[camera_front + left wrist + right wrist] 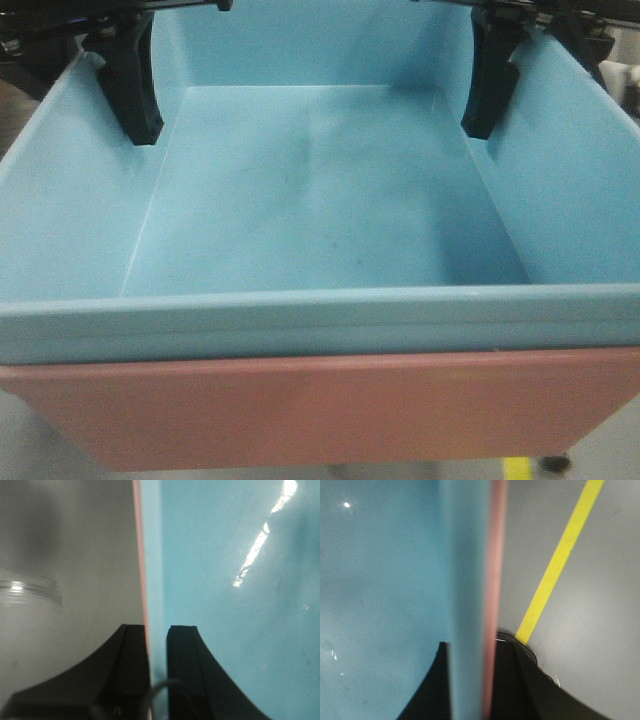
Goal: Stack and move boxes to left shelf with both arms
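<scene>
The light blue box [320,220] sits nested inside the salmon pink box [320,405], filling the front view and held off the floor. My left gripper [130,85] is shut on the stacked left walls, one black finger [187,670] inside the blue box [235,580], the other outside the pink rim [140,565]. My right gripper [495,80] is shut on the right walls the same way; the blue wall [467,595] and pink wall [495,580] pass between its fingers [437,690]. The left shelf is out of view.
Grey floor [590,630] lies below, with a yellow tape line [560,565] to the right. A yellow patch of tape [515,468] and a small dark wheel [556,463] show under the pink box.
</scene>
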### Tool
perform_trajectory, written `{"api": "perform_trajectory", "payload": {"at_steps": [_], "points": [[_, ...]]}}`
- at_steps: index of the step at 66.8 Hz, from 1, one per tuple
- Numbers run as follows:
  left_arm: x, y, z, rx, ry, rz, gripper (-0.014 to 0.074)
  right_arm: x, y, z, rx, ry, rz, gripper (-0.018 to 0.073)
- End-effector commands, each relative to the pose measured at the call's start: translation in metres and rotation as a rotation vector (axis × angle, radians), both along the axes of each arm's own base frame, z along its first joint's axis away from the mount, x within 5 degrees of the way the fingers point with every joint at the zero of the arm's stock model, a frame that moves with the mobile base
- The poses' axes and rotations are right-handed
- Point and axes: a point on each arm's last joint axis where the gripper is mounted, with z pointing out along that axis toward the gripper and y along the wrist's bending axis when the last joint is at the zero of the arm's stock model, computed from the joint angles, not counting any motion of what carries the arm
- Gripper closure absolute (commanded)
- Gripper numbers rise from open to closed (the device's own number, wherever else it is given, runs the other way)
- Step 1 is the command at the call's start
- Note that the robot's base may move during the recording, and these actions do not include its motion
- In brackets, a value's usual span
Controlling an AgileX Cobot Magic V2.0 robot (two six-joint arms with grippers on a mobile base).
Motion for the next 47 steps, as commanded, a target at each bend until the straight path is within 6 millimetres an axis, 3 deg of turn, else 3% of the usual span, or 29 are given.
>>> {"api": "perform_trajectory", "payload": {"at_steps": [1,47], "points": [[-0.0020,0.0011,0.0271,-0.067,-0.108,-0.021,0.0599,-0.0042,-0.0041,0.0274,0.041,-0.116,-0.003,0.0503],[-0.0020,0.0010,0.0272,-0.068,-0.109,-0.021,0.0599,-0.0042,-0.0041,0.0274,0.041,-0.116,-0.003,0.0503]]}}
